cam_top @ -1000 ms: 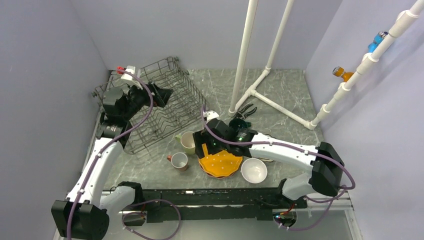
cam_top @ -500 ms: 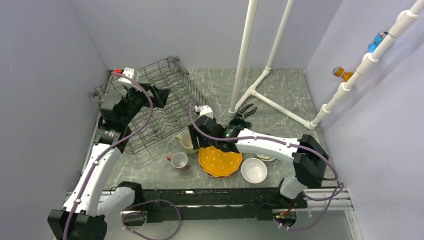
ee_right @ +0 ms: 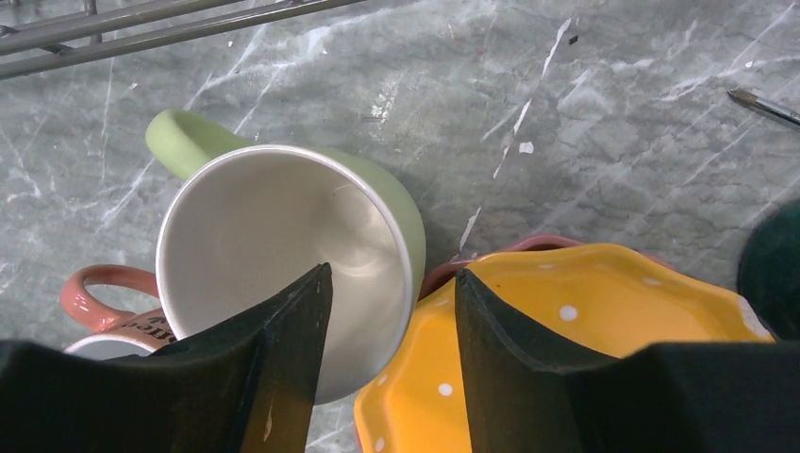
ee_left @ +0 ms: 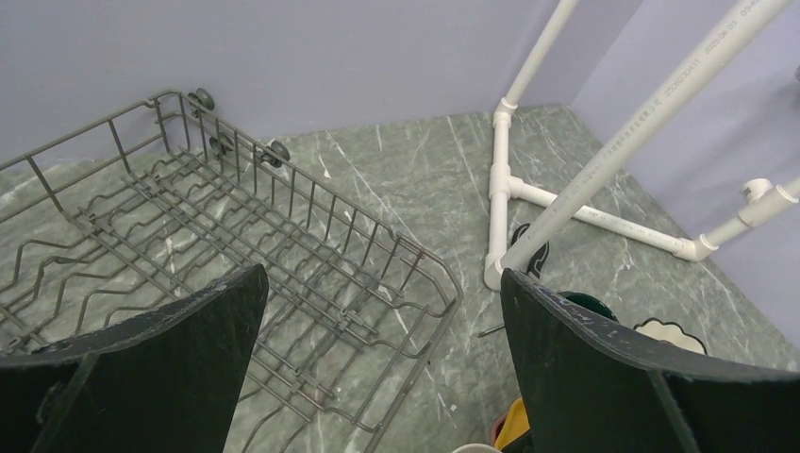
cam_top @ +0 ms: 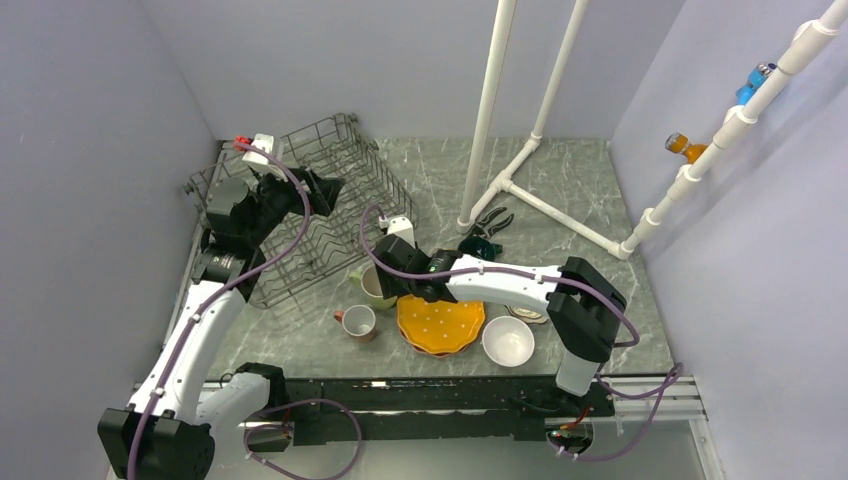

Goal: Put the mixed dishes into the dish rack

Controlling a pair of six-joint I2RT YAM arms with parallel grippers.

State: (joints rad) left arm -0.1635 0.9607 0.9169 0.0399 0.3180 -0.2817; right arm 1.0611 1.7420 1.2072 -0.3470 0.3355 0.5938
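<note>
The dish rack [cam_top: 300, 215] stands at the back left and holds no dishes; it also shows in the left wrist view [ee_left: 236, 236]. My left gripper [cam_top: 325, 190] hangs open and empty above it [ee_left: 384, 276]. My right gripper [cam_top: 395, 285] is open over the pale green mug [cam_top: 374, 284]. In the right wrist view [ee_right: 393, 274] one finger is inside the mug [ee_right: 283, 236] and the other is outside, over the orange dotted plates [ee_right: 585, 349]. The pink mug [cam_top: 358, 322], the plates [cam_top: 440, 325], the white bowl [cam_top: 508, 340], the patterned bowl [cam_top: 527, 314] and the teal mug [cam_top: 480, 247] stand on the table.
White PVC pipes [cam_top: 490, 110] rise from the table behind the dishes. Black-handled pliers [cam_top: 490, 220] lie by the pipe foot. A paintbrush tip [ee_right: 764, 106] shows in the right wrist view. Pale purple walls close in on the left, back and right.
My right arm has swung left, from over the orange plates to the pale green mug, and one finger now sits inside it. My left gripper has barely moved.
</note>
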